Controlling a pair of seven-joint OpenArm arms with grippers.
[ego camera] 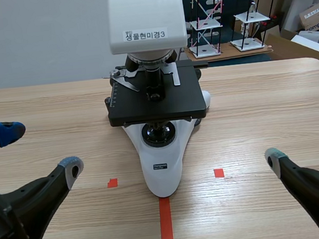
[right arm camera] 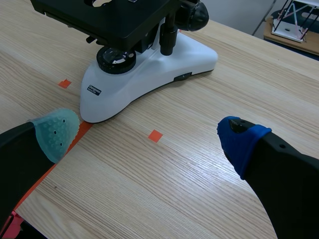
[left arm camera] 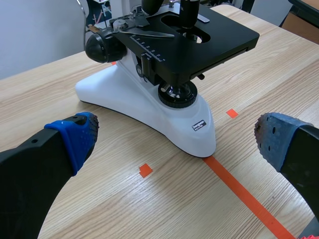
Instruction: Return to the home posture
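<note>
A white microscope (ego camera: 162, 170) with a black stage (ego camera: 156, 101) stands at the table's middle, its base on the orange-red centre tape. In the scene view my left gripper (ego camera: 37, 149) sits low at the left, open and holding nothing. My right gripper (ego camera: 304, 137) sits low at the right, also open and holding nothing. In the left wrist view the microscope (left arm camera: 164, 112) stands ahead of the open left gripper (left arm camera: 174, 137), whose blue fingertips (left arm camera: 79, 137) are wide apart. In the right wrist view the microscope (right arm camera: 149, 74) lies ahead of the open right gripper (right arm camera: 149, 134).
The wooden table (ego camera: 260, 103) stretches to both sides of the microscope. Behind the table's far edge are white wire racks (ego camera: 206, 17) and cardboard boxes (ego camera: 314, 17) on the floor. A grey wall stands at the back left.
</note>
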